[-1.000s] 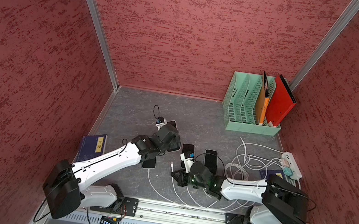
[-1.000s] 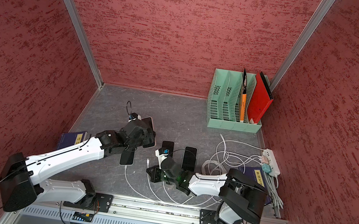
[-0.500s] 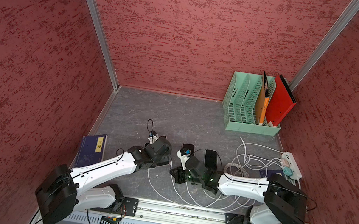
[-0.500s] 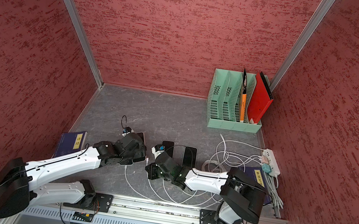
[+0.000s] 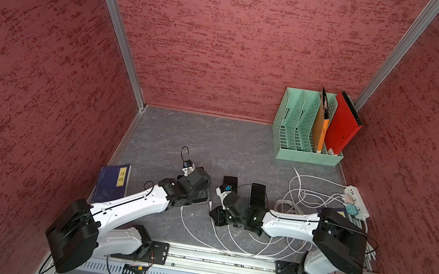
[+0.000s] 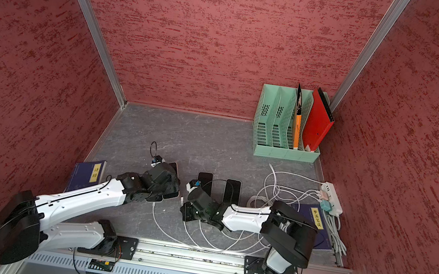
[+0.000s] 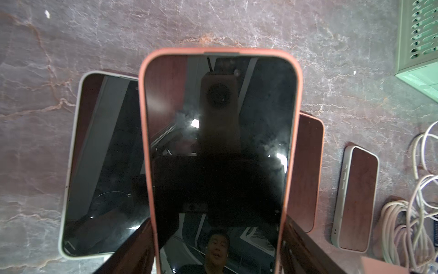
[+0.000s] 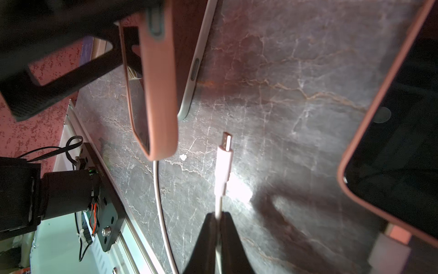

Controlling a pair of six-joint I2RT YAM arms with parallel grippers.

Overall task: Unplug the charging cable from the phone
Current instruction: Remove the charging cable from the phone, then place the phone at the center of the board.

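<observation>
Pink silicone wraps the phone (image 7: 218, 132), which hangs above the grey desk (image 7: 343, 59), clamped by its long edges between the left fingers (image 7: 132, 249) and directly over a white-cased phone (image 7: 102, 154) lying flat. Its charging cable (image 8: 224, 161) is out: the bare plug stands just beside the phone's lower end, not touching it, with the right fingers (image 8: 206, 237) pressed together on the thin cord behind the plug. The unplugging looks done; the hazards lie in letting go. A smooth case held only at its edges could slip and strike the handset below. Released from this height, the springy cord may flick its metal tip against a screen, or fall across a second white cable (image 8: 158, 201) that runs under the phone's corner and tangle with it.
</observation>
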